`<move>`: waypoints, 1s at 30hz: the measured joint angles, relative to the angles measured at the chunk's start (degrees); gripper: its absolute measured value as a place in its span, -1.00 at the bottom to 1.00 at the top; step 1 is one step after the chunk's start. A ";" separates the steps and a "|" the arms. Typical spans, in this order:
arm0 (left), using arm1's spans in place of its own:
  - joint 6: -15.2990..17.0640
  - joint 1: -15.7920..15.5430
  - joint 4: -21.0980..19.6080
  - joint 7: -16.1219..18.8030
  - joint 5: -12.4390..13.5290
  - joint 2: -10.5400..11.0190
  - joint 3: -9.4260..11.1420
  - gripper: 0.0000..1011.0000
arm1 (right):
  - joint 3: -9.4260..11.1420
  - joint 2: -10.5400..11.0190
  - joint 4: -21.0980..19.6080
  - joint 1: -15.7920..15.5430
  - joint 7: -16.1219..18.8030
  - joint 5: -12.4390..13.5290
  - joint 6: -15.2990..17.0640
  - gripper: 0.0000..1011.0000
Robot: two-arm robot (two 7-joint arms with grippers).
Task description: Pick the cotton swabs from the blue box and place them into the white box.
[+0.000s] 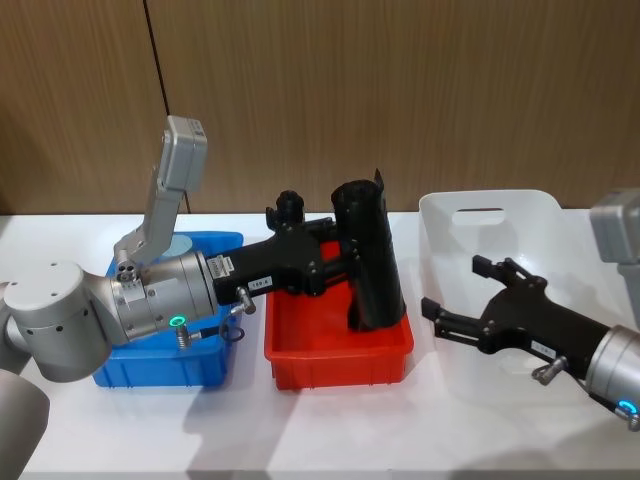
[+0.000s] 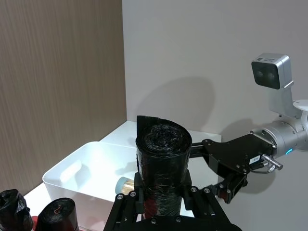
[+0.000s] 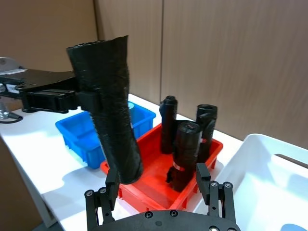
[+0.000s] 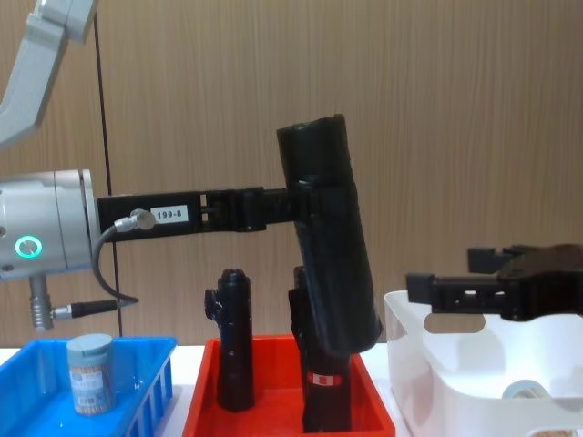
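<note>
Spanning the lower frame of the head view, the white bench carries three containers in a row: the white box at right, a red tray in the centre and the blue box at left. Above the red tray, the left gripper is clamped on a tall black roll, which hangs tilted in the air with its lower end over the tray, seen in the centre of the chest view. Over the white box at the right of the head view, the right gripper hovers with its fingers spread wide and holding nothing. More black rolls stand upright in the red tray in the middle of the right wrist view. One tub of cotton swabs stands upright inside the blue box at the lower left of the chest view, and the lid of another tub shows inside the white box at the lower right
</note>
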 joint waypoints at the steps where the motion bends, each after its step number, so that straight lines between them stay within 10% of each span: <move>1: 0.00 0.00 0.00 0.00 0.00 0.00 0.00 -0.11 | -0.22 -0.19 0.28 0.52 0.76 -0.30 0.41 0.98; 30: 0.01 0.00 0.00 0.00 0.01 0.00 0.00 -0.11 | -2.64 -4.07 6.18 8.03 6.10 -0.98 7.18 0.98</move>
